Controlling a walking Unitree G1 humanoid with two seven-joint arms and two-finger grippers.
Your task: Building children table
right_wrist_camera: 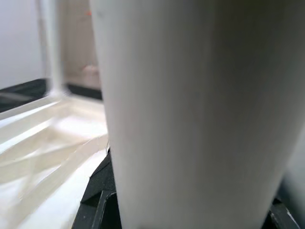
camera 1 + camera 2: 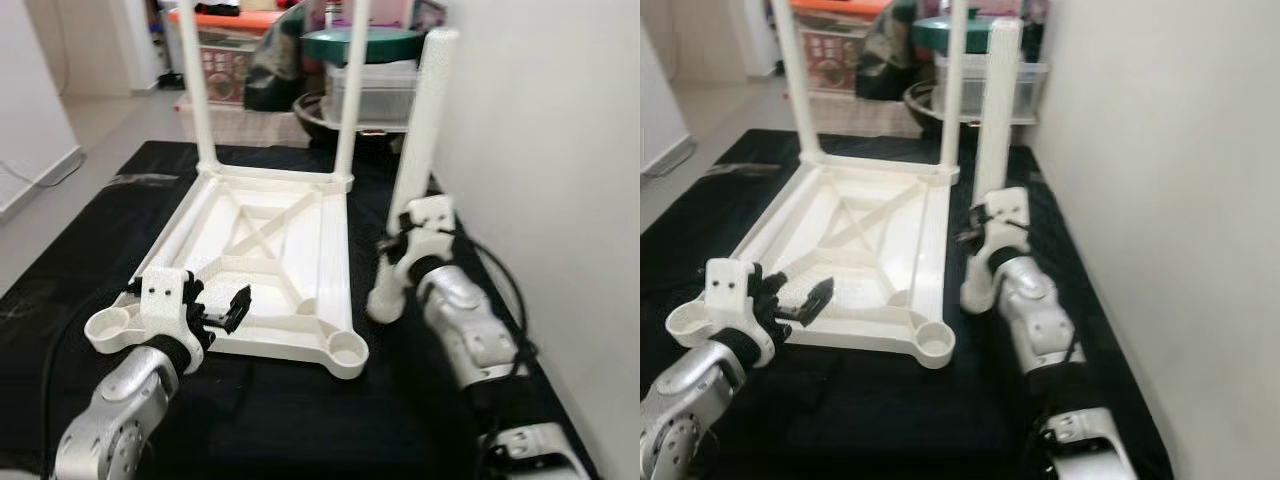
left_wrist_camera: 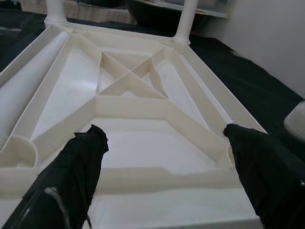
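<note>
black mat [image 2: 300, 420]: ribbed white plastic tabletop [image 2: 262, 262] upturned; right gripper [image 2: 398, 250] pinching round leg [image 2: 415, 165], left gripper [image 2: 222, 310] spread.

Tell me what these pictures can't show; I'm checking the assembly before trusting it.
- Leg in the right end effector: fills the right wrist view, blurred, hiding the grip.
- Two fitted legs: tops cut off in both eye views.

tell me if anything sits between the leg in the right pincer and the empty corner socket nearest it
Nothing visible does. The right pincer holds the white plastic table leg upright over the black mat, beside the upturned white tabletop's round corner socket.
</note>
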